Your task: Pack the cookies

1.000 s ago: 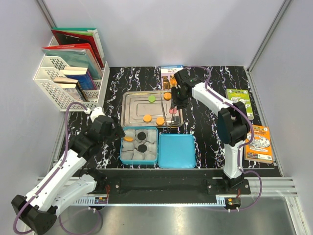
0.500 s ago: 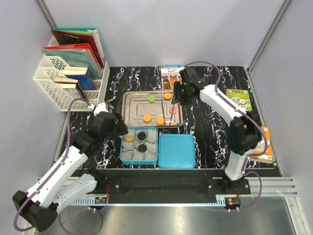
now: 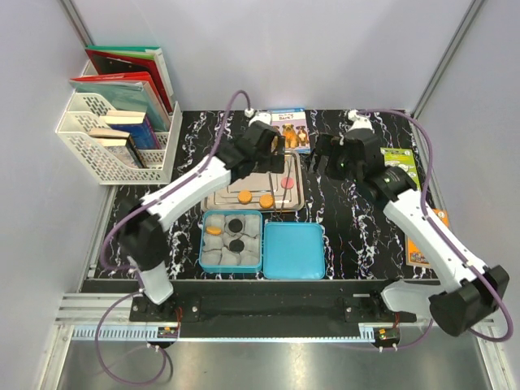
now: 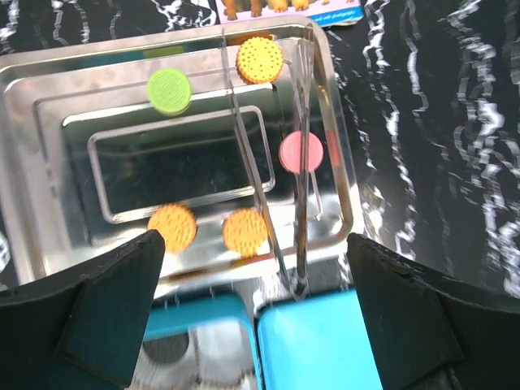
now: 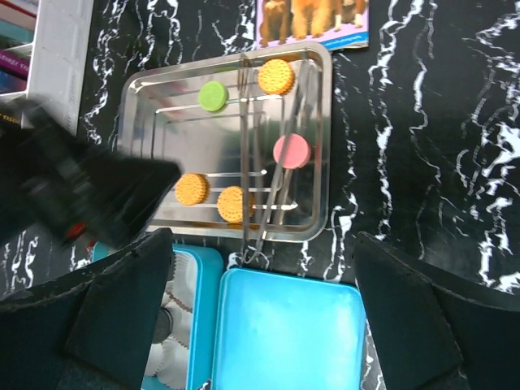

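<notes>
The cookies lie in a steel tray (image 4: 337,162): green (image 4: 169,89), pink (image 4: 301,151) and three orange (image 4: 259,58) (image 4: 172,227) (image 4: 245,231). Metal tongs (image 4: 296,187) rest across the tray, their hinge end over its near rim. An open blue box (image 3: 231,241) of paper cups holds an orange cookie (image 3: 214,231) and two black ones (image 3: 235,223). My left gripper (image 3: 275,146) hovers open above the tray's far side. To the tray's right, my right gripper (image 3: 321,158) is open and empty. Its wrist view shows the same cookies (image 5: 213,96) and tongs (image 5: 276,187).
The blue lid (image 3: 294,250) lies right of the box. A white rack of books (image 3: 114,122) stands at the far left. A dog booklet (image 3: 286,122) lies behind the tray; green (image 3: 398,166) and orange (image 3: 431,236) booklets lie at the right.
My left arm has swung from the near left up over the tray. The right gripper has opened and drawn back to the right, off the tray.
</notes>
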Robot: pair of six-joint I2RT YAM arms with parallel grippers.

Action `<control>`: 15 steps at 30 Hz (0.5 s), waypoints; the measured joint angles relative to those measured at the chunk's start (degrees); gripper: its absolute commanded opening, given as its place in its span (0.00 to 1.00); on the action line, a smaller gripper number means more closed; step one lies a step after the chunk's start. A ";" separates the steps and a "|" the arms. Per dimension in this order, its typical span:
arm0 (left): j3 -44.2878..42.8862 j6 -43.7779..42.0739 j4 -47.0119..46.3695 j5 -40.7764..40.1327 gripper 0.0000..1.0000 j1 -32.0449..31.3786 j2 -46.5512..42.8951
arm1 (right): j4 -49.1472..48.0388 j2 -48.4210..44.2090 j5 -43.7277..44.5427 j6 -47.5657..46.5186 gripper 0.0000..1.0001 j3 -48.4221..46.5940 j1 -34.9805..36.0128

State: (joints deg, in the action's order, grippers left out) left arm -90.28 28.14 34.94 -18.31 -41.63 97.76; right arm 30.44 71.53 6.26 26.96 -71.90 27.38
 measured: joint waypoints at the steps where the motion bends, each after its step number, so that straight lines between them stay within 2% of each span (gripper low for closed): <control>1: -1.31 -0.33 -0.04 -0.02 0.99 0.00 2.32 | -0.04 -1.07 0.52 0.00 1.00 0.98 0.00; 8: -9.11 -2.01 0.15 -1.62 0.99 -2.32 17.14 | -1.07 -7.19 2.75 0.55 1.00 8.63 0.00; 15: -9.60 0.07 0.39 -3.96 0.99 -5.51 23.02 | -2.34 -7.87 2.49 1.01 1.00 10.75 0.00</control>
State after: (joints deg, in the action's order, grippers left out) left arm -99.88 28.21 35.33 -22.26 -47.13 120.77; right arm 28.10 63.66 8.75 27.97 -61.14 27.38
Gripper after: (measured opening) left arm 0.985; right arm 0.994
